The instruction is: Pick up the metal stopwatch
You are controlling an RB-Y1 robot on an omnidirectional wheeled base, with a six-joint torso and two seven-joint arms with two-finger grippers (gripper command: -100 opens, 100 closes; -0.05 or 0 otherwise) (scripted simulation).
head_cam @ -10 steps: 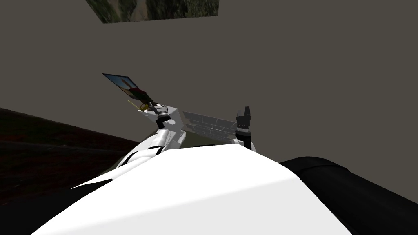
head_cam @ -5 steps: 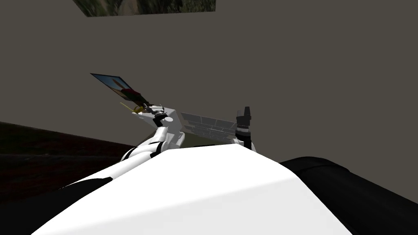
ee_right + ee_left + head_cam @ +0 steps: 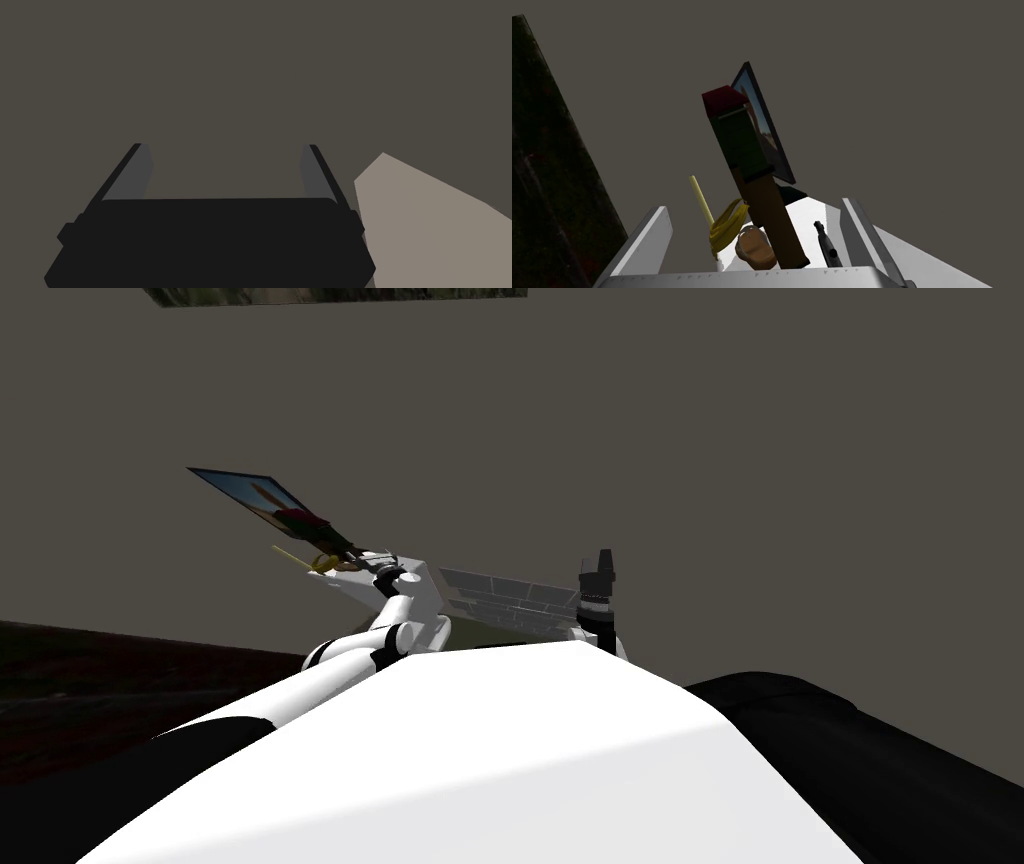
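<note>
Left wrist view, stopwatch (image 3: 755, 247) close ahead, framed by spread left claw (image 3: 754, 204)

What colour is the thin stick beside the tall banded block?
The stick is pale yellow, clearest in the left wrist view.

My view turns during the last second, so the room slides in the head view. The window (image 3: 330, 294) at the top goes up until just a thin strip of it is left. The framed picture (image 3: 250, 493) and the yellow things (image 3: 318, 560) below it shift to the left, and the edge of the dark floor (image 3: 120, 688) sinks lower. The left arm (image 3: 350, 653) changes too: its forearm drops and lies flatter than before, and the left gripper (image 3: 352, 558) goes more to the left, along with the yellow things.
</note>
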